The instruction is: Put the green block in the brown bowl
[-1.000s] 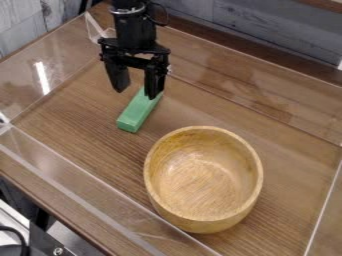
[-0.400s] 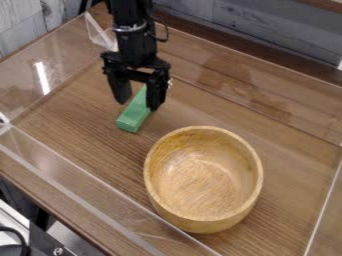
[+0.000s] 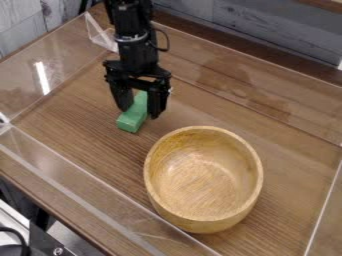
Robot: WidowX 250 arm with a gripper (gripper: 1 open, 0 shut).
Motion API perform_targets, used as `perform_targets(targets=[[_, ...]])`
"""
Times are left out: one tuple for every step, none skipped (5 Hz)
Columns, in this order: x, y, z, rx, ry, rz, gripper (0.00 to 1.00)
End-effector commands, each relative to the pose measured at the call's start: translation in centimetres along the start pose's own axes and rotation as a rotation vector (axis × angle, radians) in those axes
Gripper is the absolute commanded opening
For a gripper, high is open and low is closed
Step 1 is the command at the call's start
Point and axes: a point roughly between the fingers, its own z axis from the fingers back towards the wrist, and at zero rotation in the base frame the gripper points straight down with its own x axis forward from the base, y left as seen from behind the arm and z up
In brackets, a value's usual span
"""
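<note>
The end effector (image 3: pixel 139 100) stands released, jaws straddling the green block (image 3: pixel 131 119) on the bench (image 3: pixel 80 150); the brown bowl (image 3: pixel 203 177) sits near, apart.

Lower now over the green block (image 3: pixel 130 119), gripper (image 3: pixel 138 104) straddling its upper end, more of block hidden at frame's upper left.

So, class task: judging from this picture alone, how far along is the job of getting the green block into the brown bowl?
Done: the arm is over the block, pointing down. In hand: the open fingers straddle the block's far end, and it lies on the table, not gripped. Left: close, lift, carry to the bowl, which is empty, and release.
</note>
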Motion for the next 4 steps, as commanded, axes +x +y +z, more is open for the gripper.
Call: perform_targets(targets=[[0.6, -0.2, 0.4, 0.006, -0.038, -0.015, 1.00], [0.7, -0.2, -0.2, 0.003, -0.035, -0.018, 1.00], [0.7, -0.2, -0.8, 0.000, -0.031, -0.020, 1.00], [0.8, -0.2, -1.1, -0.005, -0.026, -0.020, 1.00]])
